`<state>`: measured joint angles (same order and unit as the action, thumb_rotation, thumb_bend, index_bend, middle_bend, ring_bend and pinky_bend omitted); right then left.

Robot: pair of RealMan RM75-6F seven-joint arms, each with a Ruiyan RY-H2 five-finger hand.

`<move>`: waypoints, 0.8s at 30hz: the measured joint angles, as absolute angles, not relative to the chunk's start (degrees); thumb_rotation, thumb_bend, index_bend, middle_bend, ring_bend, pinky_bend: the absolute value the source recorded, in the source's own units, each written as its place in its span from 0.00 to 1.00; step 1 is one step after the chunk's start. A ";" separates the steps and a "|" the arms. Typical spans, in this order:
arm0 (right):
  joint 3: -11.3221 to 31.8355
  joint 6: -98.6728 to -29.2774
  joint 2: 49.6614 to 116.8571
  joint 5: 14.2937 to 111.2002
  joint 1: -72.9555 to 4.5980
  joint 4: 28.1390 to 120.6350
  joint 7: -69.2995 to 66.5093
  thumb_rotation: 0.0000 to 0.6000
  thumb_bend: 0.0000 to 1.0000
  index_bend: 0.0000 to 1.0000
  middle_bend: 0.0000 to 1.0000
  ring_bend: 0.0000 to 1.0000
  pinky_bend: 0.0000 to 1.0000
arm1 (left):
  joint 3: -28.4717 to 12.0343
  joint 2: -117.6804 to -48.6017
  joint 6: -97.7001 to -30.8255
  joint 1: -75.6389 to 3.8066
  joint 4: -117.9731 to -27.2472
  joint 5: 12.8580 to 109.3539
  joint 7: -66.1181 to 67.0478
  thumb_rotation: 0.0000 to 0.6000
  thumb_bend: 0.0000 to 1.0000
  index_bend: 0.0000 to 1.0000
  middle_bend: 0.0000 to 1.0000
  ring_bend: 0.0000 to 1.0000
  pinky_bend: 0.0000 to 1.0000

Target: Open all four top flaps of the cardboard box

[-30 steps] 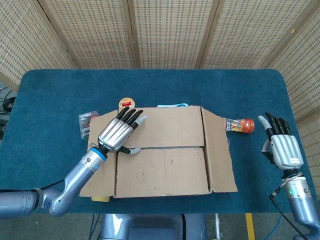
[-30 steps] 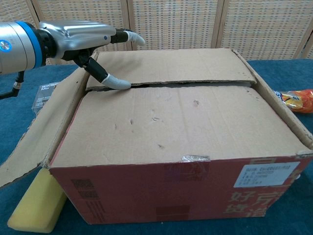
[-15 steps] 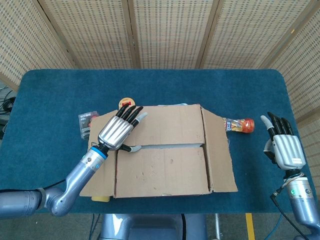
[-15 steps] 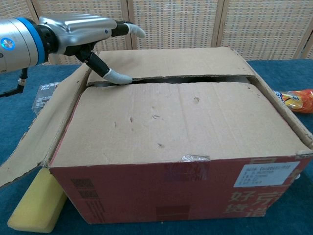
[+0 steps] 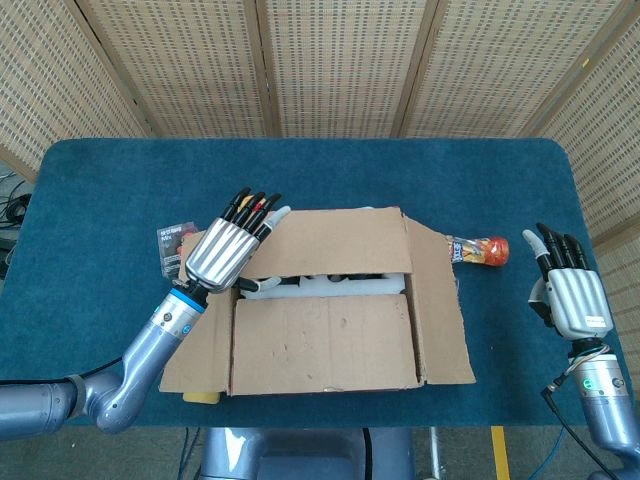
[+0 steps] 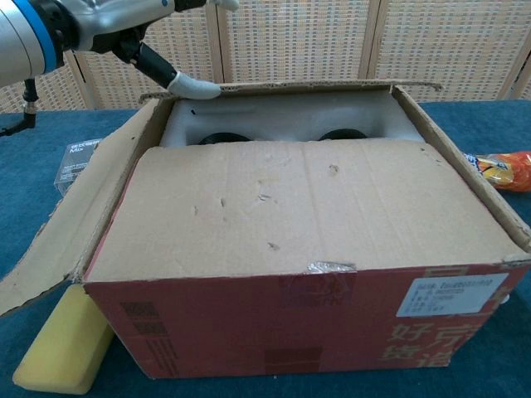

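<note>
The cardboard box [image 5: 330, 345] [image 6: 307, 332] stands mid-table. Its far flap [image 5: 340, 240] [image 6: 282, 84] is tilted up, and white foam packing [image 6: 282, 116] shows through the gap. The near flap [image 5: 325, 345] [image 6: 307, 207] lies flat. The left side flap [image 5: 200, 345] [image 6: 70, 228] and right side flap [image 5: 440, 310] are folded outward. My left hand [image 5: 228, 250] [image 6: 99, 16] is at the far flap's left corner, fingers straight above it, thumb [image 6: 195, 84] under its edge. My right hand [image 5: 570, 295] hovers right of the box, fingers apart, holding nothing.
A yellow sponge [image 6: 62, 344] [image 5: 200, 395] lies under the left side flap. A card pack [image 5: 170, 245] [image 6: 70, 162] sits left of the box, and a snack packet [image 5: 480, 250] [image 6: 498, 170] to its right. Wicker screens stand behind the blue table [image 5: 100, 180].
My left hand rose with its thumb under the far flap, lifting the flap from nearly flat to tilted up and exposing the foam. The right hand barely moved.
</note>
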<state>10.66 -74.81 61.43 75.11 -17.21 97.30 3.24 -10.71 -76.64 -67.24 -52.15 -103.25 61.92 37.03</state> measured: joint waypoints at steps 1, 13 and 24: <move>10.68 -74.86 61.40 75.14 -17.19 97.35 3.23 1.00 0.98 0.03 0.01 0.00 0.00 | -11.02 -76.47 -67.39 -52.11 -103.19 62.05 36.99 0.53 0.22 0.01 0.00 0.00 0.00; 10.72 -75.13 61.09 75.11 -16.95 97.72 3.38 1.00 0.98 0.03 0.01 0.00 0.00 | -15.13 -75.31 -66.76 -53.64 -100.69 60.77 37.32 0.53 0.23 0.01 0.00 0.00 0.00; 10.77 -75.61 60.47 75.02 -16.52 98.26 3.58 1.00 0.98 0.03 0.01 0.00 0.00 | -19.46 -75.27 -64.60 -57.16 -95.25 55.93 38.58 0.53 0.23 0.00 0.00 0.00 0.00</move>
<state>10.77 -75.61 60.47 75.02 -16.52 98.26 3.58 -19.46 -75.27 -64.60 -57.16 -95.25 55.93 38.58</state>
